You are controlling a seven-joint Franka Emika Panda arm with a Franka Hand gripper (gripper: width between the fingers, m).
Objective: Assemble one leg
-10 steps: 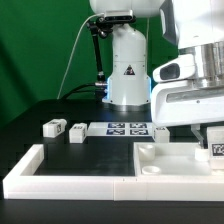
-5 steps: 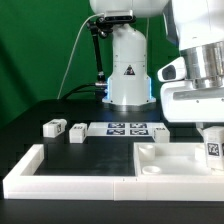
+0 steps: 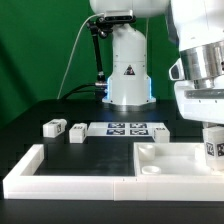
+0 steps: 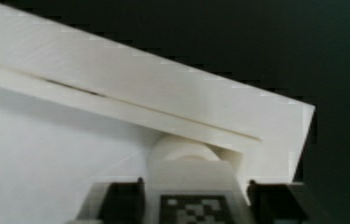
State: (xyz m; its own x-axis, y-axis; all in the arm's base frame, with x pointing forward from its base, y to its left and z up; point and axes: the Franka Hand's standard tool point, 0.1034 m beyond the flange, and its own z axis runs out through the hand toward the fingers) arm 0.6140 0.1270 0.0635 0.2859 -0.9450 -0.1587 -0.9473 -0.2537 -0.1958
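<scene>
**Inspector:** Leg status?
**Assessor:** The leg point(image 3: 213, 150) is clamped between the fingers of the claw point(image 4: 197, 202), directly over a tabletop point(image 3: 178, 160) corner.
**Inspector:** Progress?
**Assessor:** Pickup judged done; seating remains. A spare leg point(image 3: 54, 127) lies on the desk point(image 3: 35, 112), well apart from the claw.

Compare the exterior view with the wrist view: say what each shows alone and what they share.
Only the exterior view shows three loose legs, the marker board and the robot base. Only the wrist view clearly shows the dark jaws, one against each side of the held leg. Both show the held leg with its tag, near the large white panel.
</scene>
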